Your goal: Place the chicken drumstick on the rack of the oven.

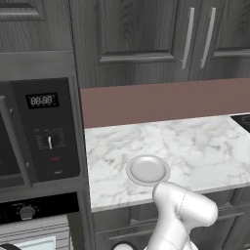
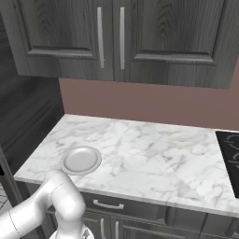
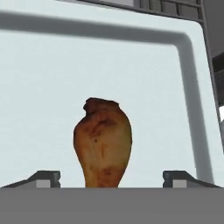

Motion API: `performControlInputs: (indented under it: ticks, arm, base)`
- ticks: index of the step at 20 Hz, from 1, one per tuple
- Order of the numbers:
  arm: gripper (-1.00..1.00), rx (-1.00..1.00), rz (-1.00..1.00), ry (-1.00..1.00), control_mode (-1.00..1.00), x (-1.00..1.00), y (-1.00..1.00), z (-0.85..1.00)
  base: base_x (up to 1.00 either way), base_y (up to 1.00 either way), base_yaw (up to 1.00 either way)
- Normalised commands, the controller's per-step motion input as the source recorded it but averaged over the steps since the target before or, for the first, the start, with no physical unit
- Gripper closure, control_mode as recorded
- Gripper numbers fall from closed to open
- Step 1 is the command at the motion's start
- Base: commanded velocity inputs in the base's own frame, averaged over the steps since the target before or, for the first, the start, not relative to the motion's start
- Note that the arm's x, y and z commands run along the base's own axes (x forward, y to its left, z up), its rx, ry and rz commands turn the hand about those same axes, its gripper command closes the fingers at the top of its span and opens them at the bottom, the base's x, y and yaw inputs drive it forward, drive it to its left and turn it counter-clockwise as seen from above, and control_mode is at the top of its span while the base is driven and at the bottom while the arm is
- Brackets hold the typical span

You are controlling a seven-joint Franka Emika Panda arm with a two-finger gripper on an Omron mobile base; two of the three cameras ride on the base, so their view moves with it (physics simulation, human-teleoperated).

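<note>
The hand hung with its 2 fingertips spread wide apart, the drumstick standing between them without touching either, over the pale tray on the oven rack. On the marble counter, the grey plate sat bare beside the oven.

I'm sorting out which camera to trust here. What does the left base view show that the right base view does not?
Left base view alone: the oven with its round knob, and above it the black appliance with the clock display. Right base view alone: the drawer handle under the counter. Both: the round grey plate, bare, on the marble counter, the upper cabinets, and the cooktop corner.
</note>
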Motion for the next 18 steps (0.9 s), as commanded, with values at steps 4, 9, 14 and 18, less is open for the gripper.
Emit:
performControlInputs:
  ticks: [4, 9, 14, 18]
  arm:
    - [-1.0, 0.0, 0.0, -0.09, -1.0, -0.37, 0.0, 0.52]
    - [-1.0, 0.02, -0.03, -0.03, -1.0, -0.54, -0.07, 0.71]
    - [-1.0, 0.14, -0.02, -0.06, -1.0, -0.54, -0.53, 0.84]
    - [-1.0, 0.24, -0.02, -0.07, -1.0, -0.52, -0.79, 0.81]
  base:
    - [0.0, 0.0, 0.0]
    - [0.0, 0.0, 0.0]
    - [0.0, 0.0, 0.0]
    - [0.0, 0.0, 0.0]
